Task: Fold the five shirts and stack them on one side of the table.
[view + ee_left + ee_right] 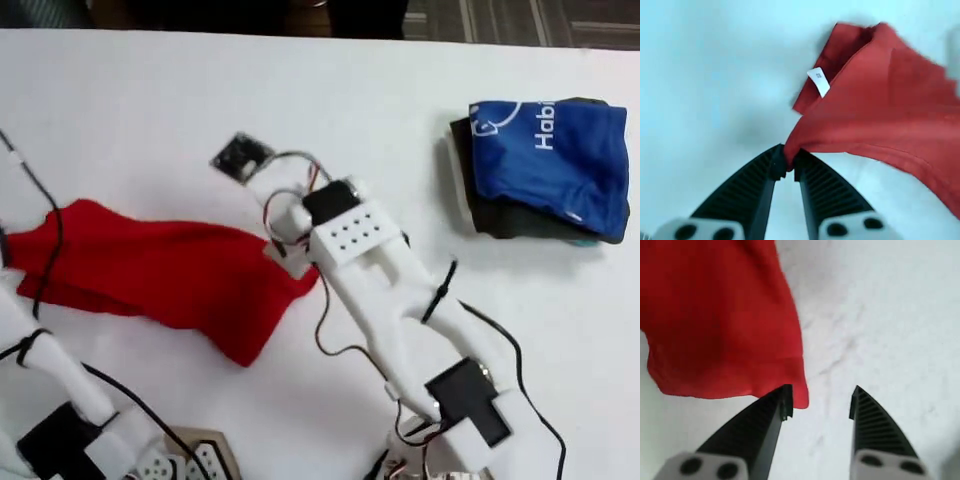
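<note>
The red shirt (170, 275) lies loosely bunched and unfolded on the white table (150, 110), toward its left side in the high view. A small white tag (819, 81) is sewn at its edge; any print on it is too small to read. The left gripper (788, 167) is pinched tight on 1 corner of the red cloth, its 2 black ribbed fingers nearly meeting. At the shirt's other end the right gripper (820, 402) stands spread wide just above the table, with 1 fingertip at the hem and the other over bare tabletop. Well apart, near the table's right edge, a folded blue shirt (545, 160) with white lettering (543, 125) and a white outline drawing tops a stack of dark folded cloth (500, 215).
</note>
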You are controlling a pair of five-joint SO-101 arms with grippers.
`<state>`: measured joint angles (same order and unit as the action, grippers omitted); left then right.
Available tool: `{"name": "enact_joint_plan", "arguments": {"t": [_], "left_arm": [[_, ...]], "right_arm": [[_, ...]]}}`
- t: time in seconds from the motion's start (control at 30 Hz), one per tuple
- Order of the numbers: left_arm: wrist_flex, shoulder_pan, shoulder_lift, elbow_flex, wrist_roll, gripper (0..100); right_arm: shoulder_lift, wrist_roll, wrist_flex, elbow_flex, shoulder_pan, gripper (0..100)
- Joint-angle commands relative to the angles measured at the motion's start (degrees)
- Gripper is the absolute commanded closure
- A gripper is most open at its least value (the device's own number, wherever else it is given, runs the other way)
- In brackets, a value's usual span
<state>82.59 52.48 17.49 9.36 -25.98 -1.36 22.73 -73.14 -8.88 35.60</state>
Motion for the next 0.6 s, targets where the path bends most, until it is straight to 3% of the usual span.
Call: {"name": "enact_joint_plan", "arguments": {"t": [0.0, 0.23, 0.37, 0.57], "left_arm": [[1.1, 6.4, 1.8, 0.2, -4.4, 97], [1.1, 13.3, 1.8, 0.3, -8.2, 97], [1.1, 12.8, 1.8, 0.7, -8.3, 97], [1.1, 9.1, 1.8, 7.9, -8.5, 97]], "right_arm": [[2.2, -0.6, -0.7, 6.2, -0.7, 82.0], [16.4, -7.6, -3.6, 18.8, 1.2, 81.8], [23.3, -6.9, -12.5, 28.6, 6.5, 81.1], [31.8, -4.8, -20.7, 39.1, 11.0, 71.5]]}}
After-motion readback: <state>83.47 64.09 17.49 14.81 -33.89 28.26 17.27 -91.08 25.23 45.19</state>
